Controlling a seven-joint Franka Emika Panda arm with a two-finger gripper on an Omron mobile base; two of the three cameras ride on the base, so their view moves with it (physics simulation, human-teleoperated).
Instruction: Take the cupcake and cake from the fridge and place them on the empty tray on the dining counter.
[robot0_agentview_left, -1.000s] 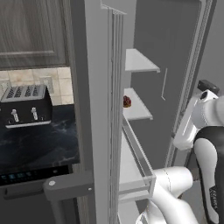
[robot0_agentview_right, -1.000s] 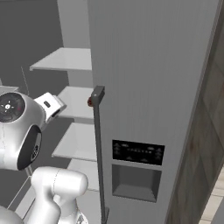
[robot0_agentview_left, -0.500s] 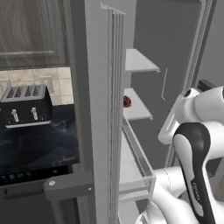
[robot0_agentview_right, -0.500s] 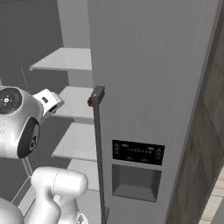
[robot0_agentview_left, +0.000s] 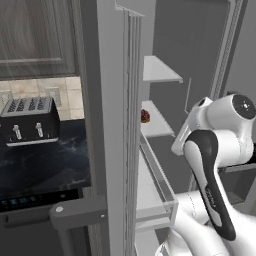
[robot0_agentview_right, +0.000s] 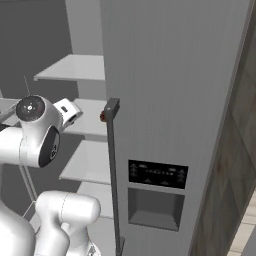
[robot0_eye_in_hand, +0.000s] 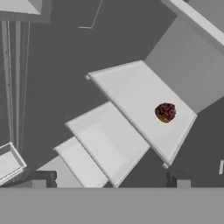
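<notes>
My claw (robot0_eye_in_hand: 109, 178) is spread wide, nothing between the tips, and I'm looking into the open fridge (robot0_agentview_left: 120, 100). There's the cake (robot0_eye_in_hand: 166, 112), dark with a reddish top, sitting alone on a white shelf (robot0_eye_in_hand: 140, 96) near its edge, well apart from my fingers. From the left base view the cake (robot0_agentview_left: 145, 116) peeks out past the door edge on the middle shelf. A toaster (robot0_agentview_left: 29, 120) sits on the black worktop (robot0_agentview_left: 45, 165) beside the fridge.

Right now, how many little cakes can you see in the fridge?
1. The cake, dark brown with a reddish top, sits on a white shelf inside the fridge. Another could be hidden behind the door.
</notes>
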